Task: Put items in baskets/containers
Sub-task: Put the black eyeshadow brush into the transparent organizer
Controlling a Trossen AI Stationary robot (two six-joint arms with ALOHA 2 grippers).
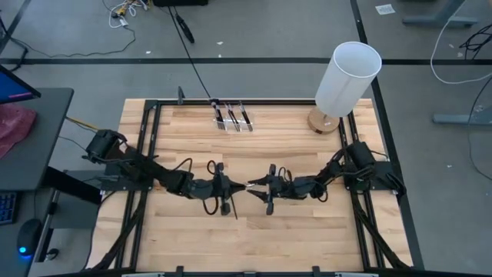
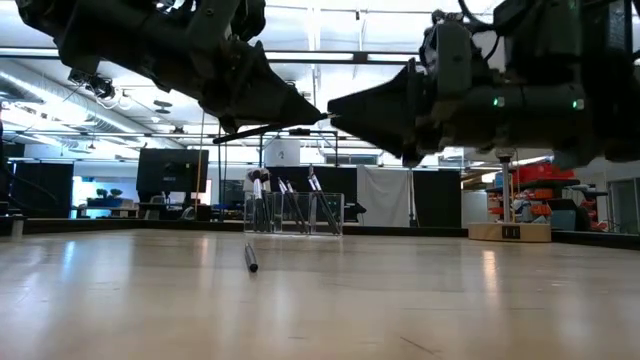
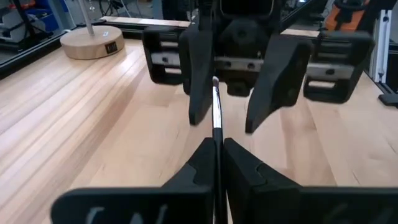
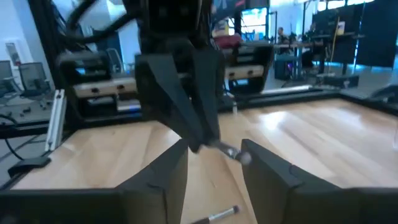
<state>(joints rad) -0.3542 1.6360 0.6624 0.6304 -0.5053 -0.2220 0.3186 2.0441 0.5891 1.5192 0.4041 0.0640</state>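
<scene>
My left gripper [image 1: 240, 188] is at the table's middle, shut on a slim dark makeup brush [image 3: 216, 112] and facing my right gripper [image 1: 256, 185]. The right gripper [image 4: 214, 149] is open; its fingers stand on either side of the brush's silver-banded free end [image 4: 233, 152], apart from it. Both hover above the table in the low view. A second brush [image 2: 250, 258] lies flat on the wood below them. The clear organiser box [image 1: 232, 119] stands near the far edge with several brushes [image 2: 290, 205] standing tilted in it. My left gripper pinches the brush's thin handle [image 3: 217, 140] between its two fingers. The fingers come in level from the table's left, and the brush lies along them. It sticks straight out past the fingertips [image 3: 202, 155] toward the right gripper and is lifted clear of the table.
A tall white cylinder [image 1: 347, 77] on a round wooden base [image 3: 93, 43] stands at the far right corner. Black frame rails [image 1: 154, 138] run along the table's left and right sides. Bare wood [image 1: 246, 238] lies toward the near edge.
</scene>
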